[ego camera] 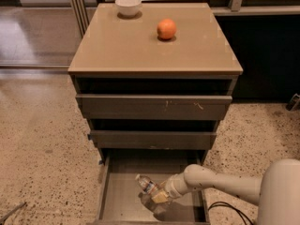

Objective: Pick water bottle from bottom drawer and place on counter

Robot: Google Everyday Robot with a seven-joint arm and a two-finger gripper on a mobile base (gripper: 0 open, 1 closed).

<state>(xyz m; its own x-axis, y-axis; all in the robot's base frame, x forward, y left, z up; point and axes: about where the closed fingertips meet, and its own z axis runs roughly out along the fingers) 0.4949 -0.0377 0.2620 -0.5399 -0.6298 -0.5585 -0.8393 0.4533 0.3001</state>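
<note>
While our gripper [160, 197] holds the water bottle [146, 186] in the bottom drawer [123, 199], we judge lifting is in hand. Next we need a further lift to the counter [136, 46].

End effector [159, 197] holds water bottle [146, 185] inside bottom drawer [123, 201].

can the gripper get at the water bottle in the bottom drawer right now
Probably yes: the bottom drawer stands open, nothing lies over the water bottle, and the gripper is down inside, right at the bottle.
</note>
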